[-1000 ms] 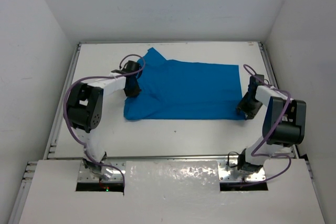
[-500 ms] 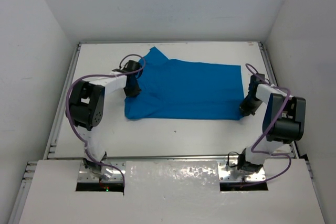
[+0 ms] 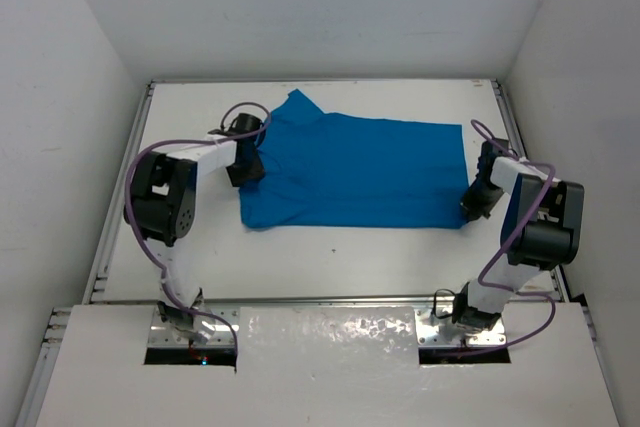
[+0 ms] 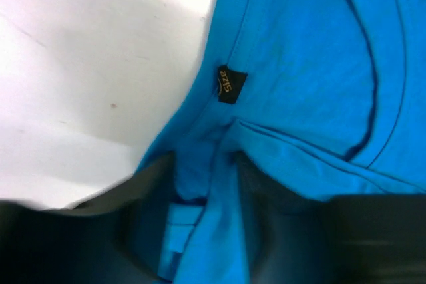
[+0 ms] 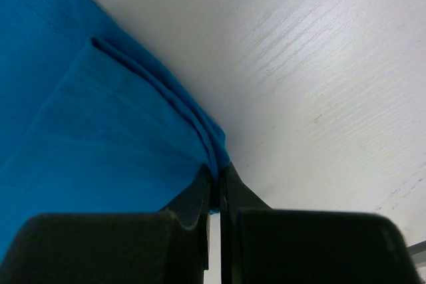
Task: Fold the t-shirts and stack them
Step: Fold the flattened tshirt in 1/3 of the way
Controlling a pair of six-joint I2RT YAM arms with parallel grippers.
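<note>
Seen from above, the blue t-shirt (image 3: 355, 172) lies folded in half lengthwise across the far half of the white worktop (image 3: 350, 247). Its collar end is to the left and its hem to the right, and one sleeve points toward the far side. The left tool (image 3: 245, 169) sits at the collar end and the right tool (image 3: 473, 205) at the near right corner of the hem.

From overhead the tool bodies cover their own jaws, so only the wrist views show how they stand. The left wrist view shows the left tool's fingers partly apart with a loose fold of cloth between them. They are just beside the neckline and its small dark size label (image 4: 231, 84). The right wrist view shows the right tool pinched tight on the layered hem edge, with bare worktop beyond. White walls (image 3: 300, 7) enclose the worktop on three sides.
</note>
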